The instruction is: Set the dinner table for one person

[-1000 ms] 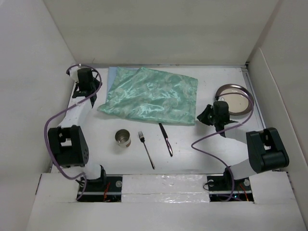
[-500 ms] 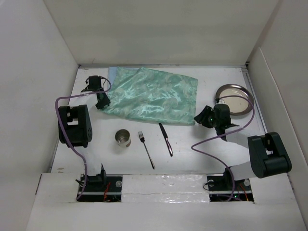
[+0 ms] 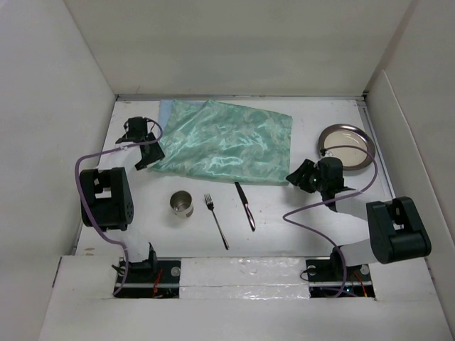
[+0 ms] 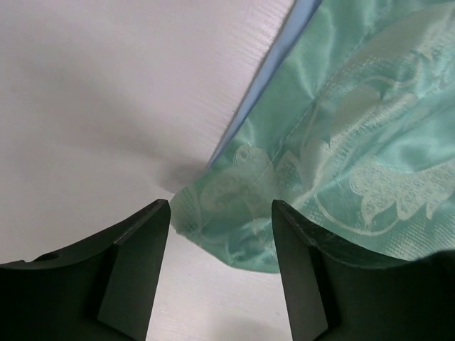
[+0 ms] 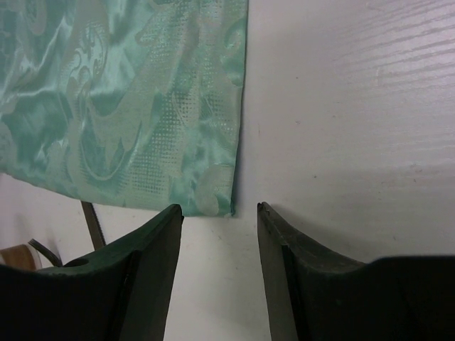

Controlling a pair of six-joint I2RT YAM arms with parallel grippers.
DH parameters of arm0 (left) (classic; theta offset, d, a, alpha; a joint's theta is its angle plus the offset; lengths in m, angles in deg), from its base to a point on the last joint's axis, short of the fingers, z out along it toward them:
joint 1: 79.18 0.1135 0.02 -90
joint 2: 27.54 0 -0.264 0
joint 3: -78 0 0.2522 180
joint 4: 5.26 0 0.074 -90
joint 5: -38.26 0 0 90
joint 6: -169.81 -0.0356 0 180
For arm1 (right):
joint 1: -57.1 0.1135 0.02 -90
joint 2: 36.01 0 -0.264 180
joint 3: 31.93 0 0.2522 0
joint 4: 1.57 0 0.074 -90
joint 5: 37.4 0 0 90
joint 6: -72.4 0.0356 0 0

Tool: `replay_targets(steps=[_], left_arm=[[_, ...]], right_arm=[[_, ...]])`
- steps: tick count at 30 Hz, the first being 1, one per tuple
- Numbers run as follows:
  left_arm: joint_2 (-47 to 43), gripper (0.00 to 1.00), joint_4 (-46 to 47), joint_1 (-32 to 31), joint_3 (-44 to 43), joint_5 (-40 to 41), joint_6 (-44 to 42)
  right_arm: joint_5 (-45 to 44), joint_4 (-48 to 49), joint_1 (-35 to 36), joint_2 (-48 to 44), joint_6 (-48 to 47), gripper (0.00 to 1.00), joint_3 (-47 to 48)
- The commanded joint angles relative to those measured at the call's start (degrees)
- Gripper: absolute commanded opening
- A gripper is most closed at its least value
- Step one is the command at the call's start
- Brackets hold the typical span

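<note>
Gripper (image 4: 220, 213) parted, green mat (image 4: 341, 142) corner between

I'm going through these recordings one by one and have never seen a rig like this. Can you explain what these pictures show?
Two black robot arms, each ending in a two-finger gripper, are bolted at the near edge of a large white table. The overhead picture looks down from behind them. The two close-ups come from cameras on the wrists.

On the table lie a shiny green cloth mat, a round metal plate, a small metal cup, a metal fork and a metal knife.

The left gripper is open, with the mat's near-left corner between its fingers. The right gripper is open at the near-right corner. Neither holds anything.
</note>
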Motion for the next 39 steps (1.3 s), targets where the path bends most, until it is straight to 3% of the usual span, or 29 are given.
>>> replay_targets(steps=[1, 5, 13, 16, 22, 23, 25, 26, 28, 29, 35, 38, 39], left_arm=[[-5.17, 0.57, -0.87, 0.29, 1.73, 0.45, 0.14], [-5.36, 0.54, -0.95, 0.29, 2.44, -0.78, 0.14], [-1.42, 0.41, 0.01, 2.93, 2.00, -3.85, -0.56], [0.35, 0.41, 0.01, 2.93, 1.56, -6.31, -0.56], [0.36, 0.51, 0.36, 2.93, 2.61, -7.64, -0.47], [0.36, 0.50, 0.62, 2.93, 2.61, -7.81, -0.30], [1.23, 0.44, 0.80, 2.93, 2.35, -8.95, 0.23], [1.58, 0.34, 1.41, 2.93, 2.26, -9.48, 0.40], [2.55, 0.18, 1.68, 2.93, 1.83, -10.36, 0.67], [2.99, 0.00, 1.59, 2.93, 1.48, -10.62, 0.50], [-0.51, 0.00, 2.38, 2.93, -0.46, -10.35, 1.81], [-5.70, 0.00, 5.80, 2.93, 0.15, -11.67, 4.61], [-7.45, 0.00, 6.42, 2.93, 0.33, -11.68, 5.06]], right_arm=[[3.51, 7.15, -0.43, 2.25, 1.80, 0.51, -0.49], [6.67, 12.60, -1.22, 7.96, 4.78, 0.35, -0.05], [5.36, 15.43, -1.22, 7.97, 5.67, 0.32, -0.23], [5.36, 15.78, -1.22, 8.15, 5.85, 0.31, -0.14], [5.54, 16.83, -1.22, 8.76, 6.11, 0.30, 0.30], [5.97, 17.27, -1.22, 8.76, 6.20, 0.17, 0.39], [6.07, 17.10, -1.22, 8.24, 6.37, 0.06, 0.56], [5.80, 17.27, -1.22, 7.71, 6.55, 0.00, 0.74], [5.01, 16.23, -1.22, 5.44, 6.38, 0.00, 1.00], [3.88, 15.35, -0.61, 4.64, 5.50, 0.00, 2.13], [0.27, 7.17, 1.24, -1.34, 1.98, 0.00, 11.44], [-0.61, -0.89, 2.03, -1.35, -0.91, 0.00, 24.08], [-1.48, -6.05, 3.25, -0.65, -1.88, 0.00, 32.38]])
